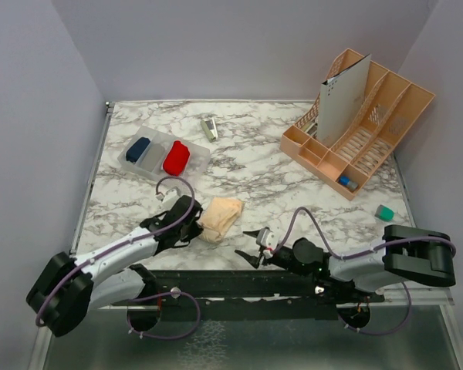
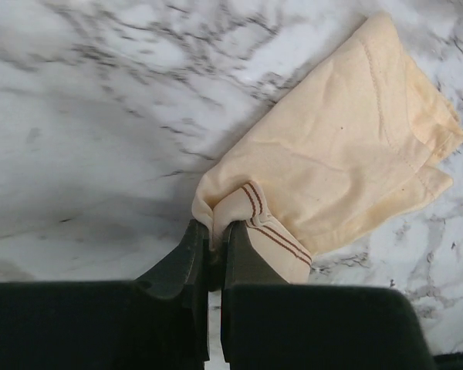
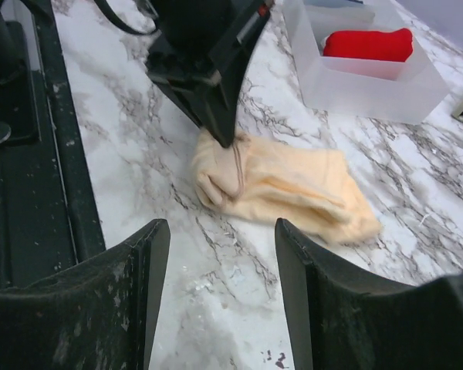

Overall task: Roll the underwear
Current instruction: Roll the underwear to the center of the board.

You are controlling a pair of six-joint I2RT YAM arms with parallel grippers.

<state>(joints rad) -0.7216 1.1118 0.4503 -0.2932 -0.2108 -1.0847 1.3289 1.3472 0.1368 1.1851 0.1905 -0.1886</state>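
**A:** Where was the peach underwear (image 1: 220,218) lying?

**B:** Just left of centre in the top view, on the marble table (image 1: 293,181), below the clear tray (image 1: 201,159) that held a red bundle (image 1: 176,157). It was folded into a flattish strip.

**A:** And its long axis?

**B:** It ran from lower left to upper right in that view. In the left wrist view it ran from the fingers at bottom centre out toward the upper right corner.

**A:** Which arm had it?

**B:** The left gripper (image 2: 214,235). Its jaws were pinched almost together on the lower-left end, with a small fold of the striped edge bunched between them. The rest of the cloth lay on the marble.

**A:** And the right gripper (image 3: 220,227)?

**B:** Its fingers were spread wide with nothing between them. In the top view it sat to the lower right of the garment, near it but not touching. Its own camera showed the cloth straight ahead through the gap, lying crosswise from left to right.

**A:** So what did the next move turn on?

**B:** As I judged it, the strip stretched away from the left fingers slanting off to the right of their line. A roll would therefore travel from the pinched end toward the free end at upper right. The right gripper faced the long side broadside, which suited it to steadying the cloth more than to starting the roll.
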